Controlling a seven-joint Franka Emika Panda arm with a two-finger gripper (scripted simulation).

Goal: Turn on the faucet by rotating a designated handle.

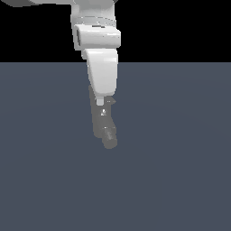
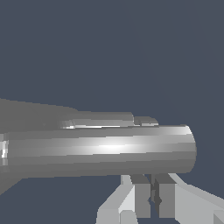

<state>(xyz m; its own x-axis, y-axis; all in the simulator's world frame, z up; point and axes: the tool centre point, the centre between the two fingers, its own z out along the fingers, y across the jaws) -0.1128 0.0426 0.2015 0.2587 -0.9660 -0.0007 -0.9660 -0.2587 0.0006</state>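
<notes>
In the exterior view the dark grey faucet (image 1: 104, 128) stands upright on the floor, its short spout stub (image 1: 109, 140) at the lower end. The white arm comes down from above and hides the faucet's top. My gripper (image 1: 100, 102) shows only as a small white tip against the faucet's upper part. In the wrist view a light-grey metallic rod, the handle (image 2: 105, 151), lies straight across, close up, with darker faucet parts (image 2: 39, 114) behind it. My gripper (image 2: 153, 177) is shut, its fingers (image 2: 142, 197) nearly together, their tips at the rod's side and nothing between them.
A flat blue-grey floor (image 1: 180, 180) spreads all around the faucet. Black background lies beyond its far edge. No other objects are in view.
</notes>
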